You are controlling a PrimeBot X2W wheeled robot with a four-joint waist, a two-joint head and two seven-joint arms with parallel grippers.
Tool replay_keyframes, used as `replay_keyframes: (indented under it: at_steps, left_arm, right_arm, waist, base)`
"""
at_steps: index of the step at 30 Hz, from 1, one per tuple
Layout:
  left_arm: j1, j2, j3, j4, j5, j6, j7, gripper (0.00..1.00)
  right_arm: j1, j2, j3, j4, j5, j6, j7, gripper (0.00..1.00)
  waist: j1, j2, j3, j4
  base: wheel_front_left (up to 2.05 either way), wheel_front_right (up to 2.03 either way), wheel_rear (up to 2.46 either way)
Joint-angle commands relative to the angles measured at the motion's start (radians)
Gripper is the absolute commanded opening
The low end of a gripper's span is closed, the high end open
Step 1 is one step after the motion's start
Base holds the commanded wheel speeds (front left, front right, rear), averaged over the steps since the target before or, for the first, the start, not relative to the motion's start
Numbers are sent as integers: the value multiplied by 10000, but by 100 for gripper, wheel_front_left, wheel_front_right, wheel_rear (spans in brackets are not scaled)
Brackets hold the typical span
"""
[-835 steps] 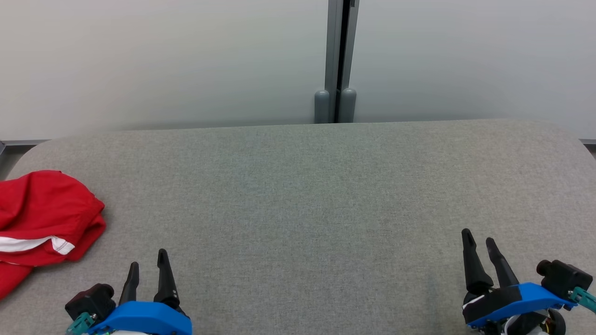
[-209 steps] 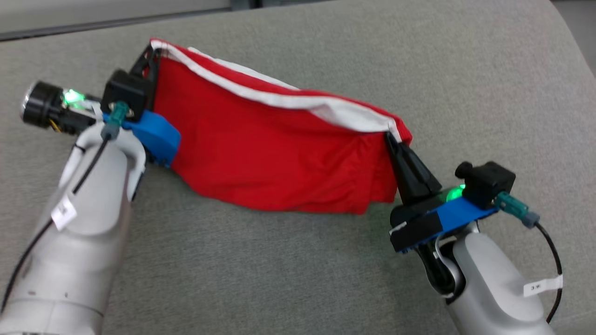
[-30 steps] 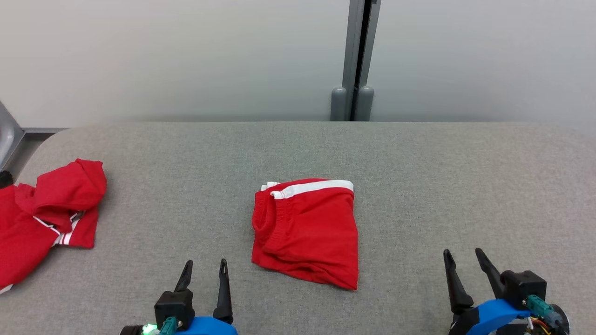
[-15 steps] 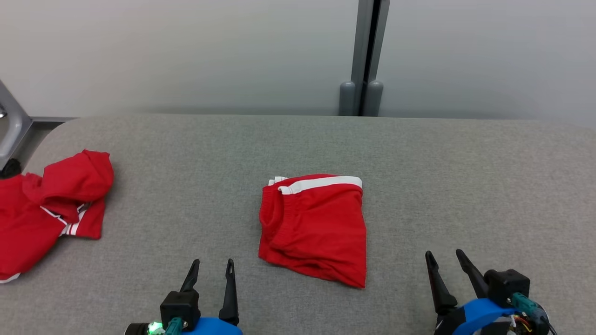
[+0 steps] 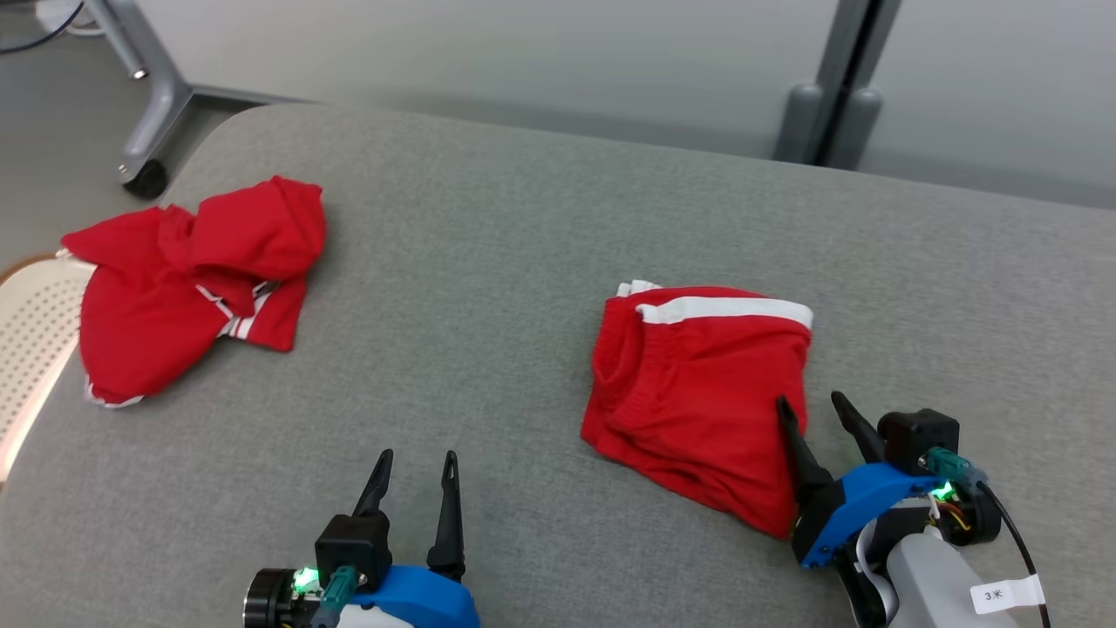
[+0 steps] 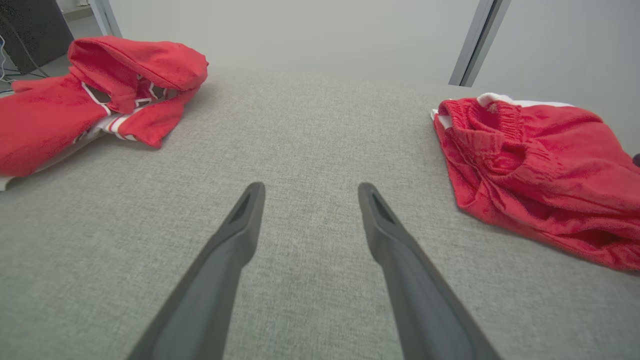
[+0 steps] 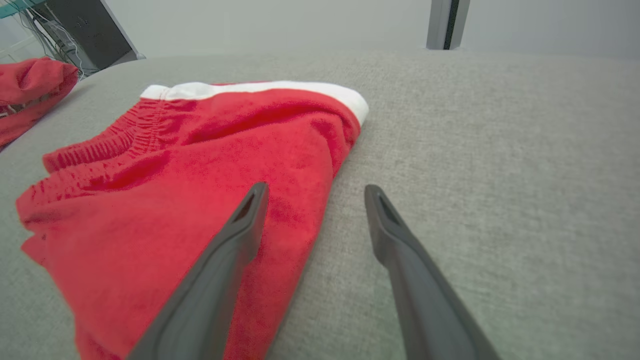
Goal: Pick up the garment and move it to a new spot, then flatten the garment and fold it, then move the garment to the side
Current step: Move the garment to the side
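The garment (image 5: 697, 392) is a pair of red shorts with a white side stripe, folded into a rough square on the grey table (image 5: 488, 279). It also appears in the left wrist view (image 6: 530, 165) at the right and in the right wrist view (image 7: 190, 170). My right gripper (image 5: 815, 414) hovers open at its near right edge, one finger over the cloth, the other over bare table (image 7: 312, 195). My left gripper (image 5: 417, 467) stands open near the front edge, well left of the shorts, with bare table between its fingers (image 6: 305, 192).
A second red garment (image 5: 192, 279) with white stripes lies crumpled at the table's left end, also in the left wrist view (image 6: 90, 95). A perforated cream basket (image 5: 26, 340) sits beside that end. A wheeled metal stand (image 5: 144, 166) is on the floor beyond.
The head camera has turned left and tilted down, shifting the whole scene right. My right gripper has moved in over the folded shorts' right edge. Both grippers stay open.
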Motion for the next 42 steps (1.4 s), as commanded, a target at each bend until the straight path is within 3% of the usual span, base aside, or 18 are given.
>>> replay_keyframes:
  at_steps: [1,5,6,8,13,18,19,20,28,34,38,42]
  left_arm:
    - [-129,-9,-21,-81,-68,23,-25,100]
    - [-143,-10,-101,-213,-144,77,-25,100]
    - [-154,-10,-124,-266,-119,71,-25,100]
    - [-165,-9,-156,-336,-112,95,-25,100]
    - [-205,-9,-209,-416,-128,-6,-25,100]
    - [-269,-12,-399,-397,-156,-138,-25,100]
    - [-364,-14,-563,-394,-220,-191,-25,100]
    - [-364,-14,-563,-394,-220,-191,-25,100]
    - [-956,-9,-1273,-209,-298,-366,-25,100]
    - [-1178,-1,-1420,-33,-393,-390,-25,100]
    - [-1201,-7,-1351,-56,-507,-367,-25,100]
    - [-1321,8,-1425,70,-411,-439,-25,100]
  right_arm:
    - [-151,-45,-66,277,33,1,-2,100]
    - [-341,-46,-148,963,163,1,7,98]
    - [-355,-41,-139,1045,152,1,10,44]
    - [-403,-41,-164,935,208,1,9,0]
    - [-266,-54,-205,320,174,1,-3,0]
    - [-154,-55,-23,-31,381,0,-2,0]
    - [-111,-52,152,-172,505,1,-3,0]
    - [-111,-52,152,-172,505,1,-3,0]
    - [-32,-43,758,-476,897,1,-3,0]
    - [86,-32,1188,-476,1466,1,-3,0]
    - [86,-41,1389,-604,1700,1,-5,0]
    - [57,-35,1376,-624,1562,1,-3,0]
  waist:
    - [-2,-2,263,307]
    - [-2,-2,330,422]
    - [-2,-2,347,403]
    - [-2,-2,371,317]
    - [-2,-2,264,-207]
    - [-2,-2,89,-1169]
    - [-2,-2,20,-1791]
    - [-2,-2,20,-1791]
    - [-2,-2,-37,-4488]
    - [-2,-2,-2,-6102]
    - [-2,-2,156,-6752]
    - [-2,-2,409,-6870]
  base:
    - [0,0,0]
    - [0,0,0]
    - [0,0,0]
    - [0,0,0]
    - [0,0,0]
    - [0,0,0]
    - [0,0,0]
    - [0,0,0]
    - [0,0,0]
    - [0,0,0]
    - [0,0,0]
    - [0,0,0]
